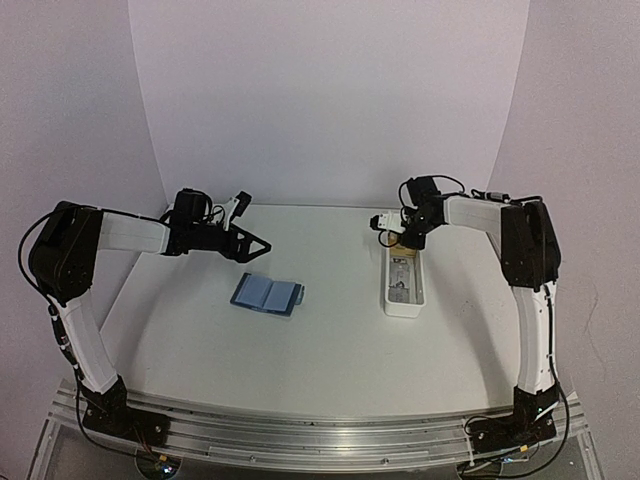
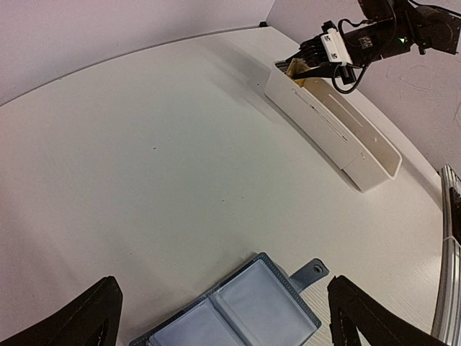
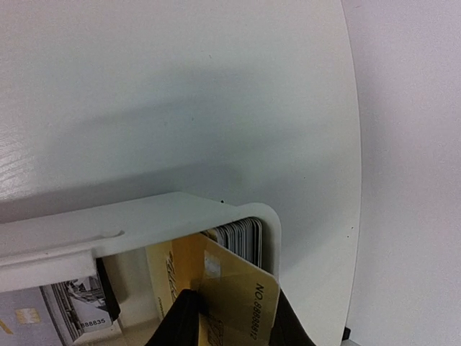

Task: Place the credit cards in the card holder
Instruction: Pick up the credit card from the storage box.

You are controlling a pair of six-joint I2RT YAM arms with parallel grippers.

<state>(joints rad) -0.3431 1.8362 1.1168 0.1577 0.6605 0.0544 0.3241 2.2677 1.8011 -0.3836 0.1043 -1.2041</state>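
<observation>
The blue card holder [image 1: 268,293] lies open and flat on the table, left of centre, its snap tab [image 2: 310,272] pointing right. My left gripper [image 1: 255,245] hovers just behind and above it, open wide, with the holder [image 2: 245,310] showing between the two fingers. My right gripper [image 1: 400,238] reaches down into the far end of the white tray [image 1: 403,285]. Its fingers are closing on a gold credit card [image 3: 238,288], tilted up from the tray. Behind it, several more credit cards [image 3: 238,238] stand on edge against the tray's end wall.
The long white tray [image 2: 338,133] stands right of centre, running front to back. More printed cards [image 3: 79,317] lie further along inside it. White walls close in the table at the back and on both sides.
</observation>
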